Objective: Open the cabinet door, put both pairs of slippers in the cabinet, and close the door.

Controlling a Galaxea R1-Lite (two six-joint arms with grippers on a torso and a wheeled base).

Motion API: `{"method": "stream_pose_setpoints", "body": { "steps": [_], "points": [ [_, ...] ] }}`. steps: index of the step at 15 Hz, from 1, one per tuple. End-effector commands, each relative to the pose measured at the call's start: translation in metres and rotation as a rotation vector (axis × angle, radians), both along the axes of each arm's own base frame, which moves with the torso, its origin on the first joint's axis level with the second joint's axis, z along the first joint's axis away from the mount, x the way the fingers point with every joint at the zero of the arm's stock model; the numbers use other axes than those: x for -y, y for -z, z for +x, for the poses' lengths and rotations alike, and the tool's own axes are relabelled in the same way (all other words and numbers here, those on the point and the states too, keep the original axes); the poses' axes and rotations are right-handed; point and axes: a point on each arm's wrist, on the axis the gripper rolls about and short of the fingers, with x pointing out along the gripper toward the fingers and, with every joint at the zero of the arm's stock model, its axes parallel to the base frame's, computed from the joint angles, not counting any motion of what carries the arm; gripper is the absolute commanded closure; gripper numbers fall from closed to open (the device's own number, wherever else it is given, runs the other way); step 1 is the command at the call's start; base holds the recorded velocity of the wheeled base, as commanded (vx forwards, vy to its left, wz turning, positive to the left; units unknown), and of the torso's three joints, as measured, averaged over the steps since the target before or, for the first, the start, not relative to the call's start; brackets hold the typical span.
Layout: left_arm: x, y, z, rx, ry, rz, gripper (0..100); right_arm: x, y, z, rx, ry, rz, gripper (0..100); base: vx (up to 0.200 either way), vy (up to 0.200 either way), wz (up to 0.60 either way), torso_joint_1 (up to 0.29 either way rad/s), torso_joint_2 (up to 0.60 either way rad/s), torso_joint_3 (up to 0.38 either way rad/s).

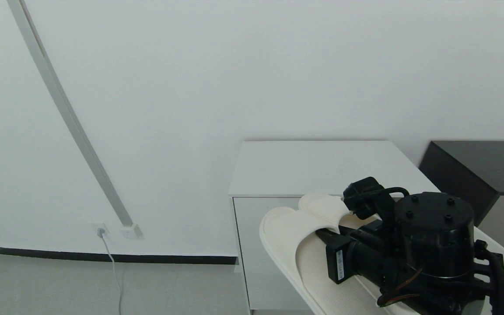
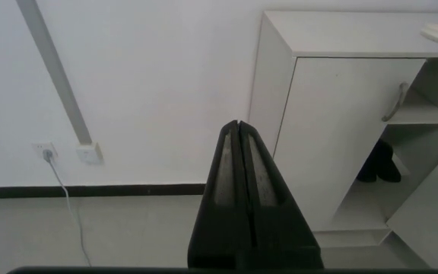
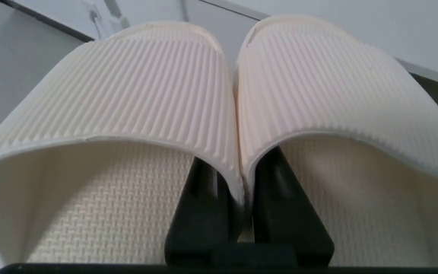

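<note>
The right gripper (image 3: pixel 238 202) is pinching the cream slippers (image 3: pixel 128 99), one finger tucked inside each. The fingers are squeezing the two inner strap walls, which are touching side by side. The pair is pointing its toes away, toward the front edge of the white cabinet (image 1: pixel 313 166), and is covering the right part of its front. The left gripper (image 2: pixel 239 137) is hanging empty, fingers pressed together, out to the left of the cabinet. The left door (image 2: pixel 348 137) is sitting shut. Right of it, shelves (image 2: pixel 420 114) are showing, with a dark thing (image 2: pixel 379 164) lying low inside. A cable (image 1: pixel 114 267) is hanging from a wall socket (image 1: pixel 100 229) at far left. A black unit (image 1: pixel 484 162) is standing right of the cabinet.
</note>
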Motion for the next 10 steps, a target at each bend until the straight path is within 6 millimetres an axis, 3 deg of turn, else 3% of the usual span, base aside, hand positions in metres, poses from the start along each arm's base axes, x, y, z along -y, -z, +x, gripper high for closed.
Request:
{"method": "stream_pose_setpoints", "body": {
  "steps": [1, 10],
  "points": [
    [0.0000, 0.0000, 0.0001, -0.001, 0.002, 0.000, 100, -0.0003, 0.0010, 0.0000, -0.002, 0.000, -0.003, 100, 0.000, -0.200, 0.00, 0.002, 0.00, 0.002],
    [0.0000, 0.0000, 0.0001, -0.002, 0.004, -0.005, 100, -0.0004, 0.0008, 0.0001, 0.000, 0.001, -0.003, 100, 0.000, -0.200, 0.00, -0.001, 0.00, 0.002]
  ]
}}
